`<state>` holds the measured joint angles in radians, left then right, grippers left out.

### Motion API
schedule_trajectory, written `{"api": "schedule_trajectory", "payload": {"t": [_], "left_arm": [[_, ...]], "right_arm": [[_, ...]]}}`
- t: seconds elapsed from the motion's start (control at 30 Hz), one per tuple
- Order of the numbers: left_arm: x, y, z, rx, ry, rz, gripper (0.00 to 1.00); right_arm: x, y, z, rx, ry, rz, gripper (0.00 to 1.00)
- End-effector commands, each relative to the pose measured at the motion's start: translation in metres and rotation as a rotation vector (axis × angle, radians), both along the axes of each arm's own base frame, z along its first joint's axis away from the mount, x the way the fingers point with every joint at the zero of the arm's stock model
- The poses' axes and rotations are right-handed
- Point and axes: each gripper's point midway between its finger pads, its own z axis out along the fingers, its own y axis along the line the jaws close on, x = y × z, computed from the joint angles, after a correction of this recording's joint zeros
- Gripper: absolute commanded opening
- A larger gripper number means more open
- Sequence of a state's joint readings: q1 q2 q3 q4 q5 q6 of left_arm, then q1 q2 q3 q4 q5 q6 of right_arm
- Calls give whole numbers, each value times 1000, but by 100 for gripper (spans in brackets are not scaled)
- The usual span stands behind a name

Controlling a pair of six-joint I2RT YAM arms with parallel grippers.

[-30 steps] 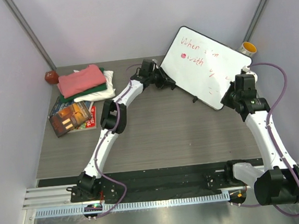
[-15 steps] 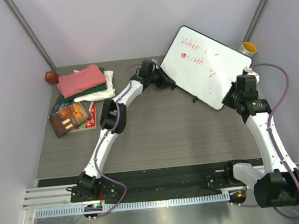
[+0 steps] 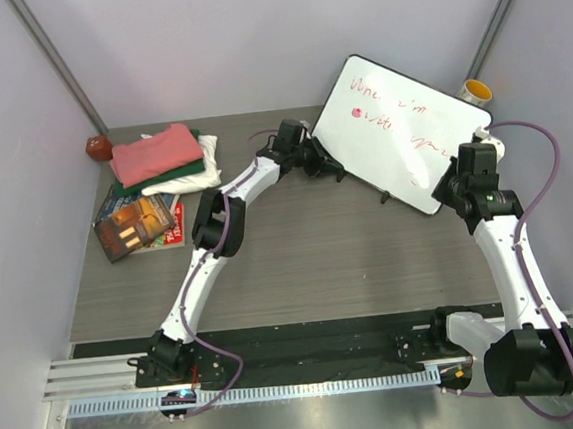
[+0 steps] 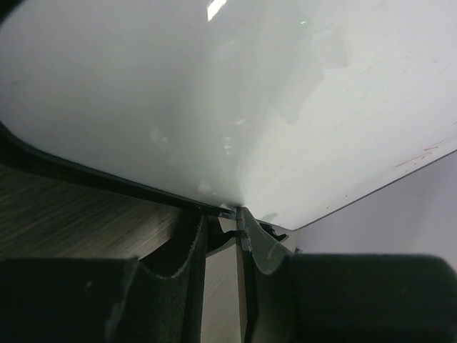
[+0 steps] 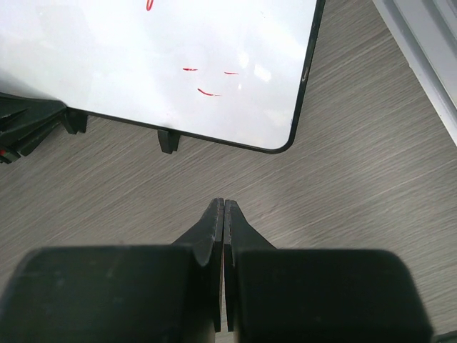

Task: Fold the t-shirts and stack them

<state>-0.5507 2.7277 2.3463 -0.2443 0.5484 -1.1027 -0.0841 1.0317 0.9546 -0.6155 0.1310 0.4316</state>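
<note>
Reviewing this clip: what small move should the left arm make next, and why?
Probably open the left gripper and back off the whiteboard. It pinches the board's edge, while the t-shirts already lie folded in one stack, pink over green over cream, far left. The right gripper is shut, empty.

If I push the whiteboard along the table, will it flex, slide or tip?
The whiteboard looks rigid: a flat framed panel, so it probably won't flex. Its glossy face would likely be slippery to pinch. It seems to rest on small black feet, so a push may pivot it rather than slide it straight.
</note>
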Motion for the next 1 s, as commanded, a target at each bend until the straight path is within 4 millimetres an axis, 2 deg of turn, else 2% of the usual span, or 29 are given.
{"api": "schedule_trajectory", "payload": {"t": [0.0,0.23,0.43,0.5,0.63,0.97], "left_arm": [[-92,-26,-46,84,225,-181,14],[-101,-29,-49,88,245,-192,13],[-108,-34,-43,76,249,-203,13],[-116,-31,-46,85,273,-206,13],[-122,-35,-36,77,268,-218,13],[-136,-30,-34,89,303,-220,12]], "right_arm": [[2,-10,18,-34,-48,-28,3],[2,-14,21,-54,-54,-38,3],[0,-16,22,-61,-51,-49,3],[0,-17,23,-61,-54,-49,3],[-1,-17,24,-63,-59,-51,3],[1,-18,26,-65,-59,-51,3]]}}
